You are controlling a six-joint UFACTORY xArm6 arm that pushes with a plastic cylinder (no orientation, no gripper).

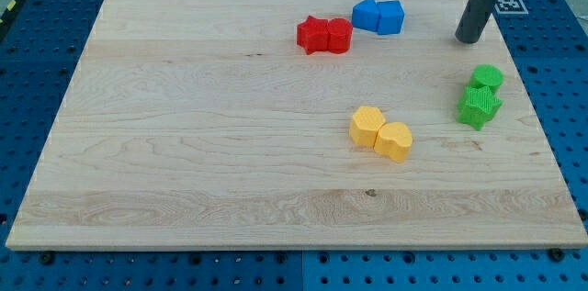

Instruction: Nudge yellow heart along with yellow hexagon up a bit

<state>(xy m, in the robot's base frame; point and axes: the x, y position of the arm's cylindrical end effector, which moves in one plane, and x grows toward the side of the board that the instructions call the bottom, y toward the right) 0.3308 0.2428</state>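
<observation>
nothing pushed yet: my tip, no pincer fitted, sits well above-right of the touching yellow hexagon block and yellow heart block.

On the wooden board sit eight blocks: two yellow blocks, two red blocks, two blue blocks, two green blocks. One dark rod.

We have a single view, set high at the near edge of the desk, tilted down toward its far side, framing nearly the whole top.
</observation>
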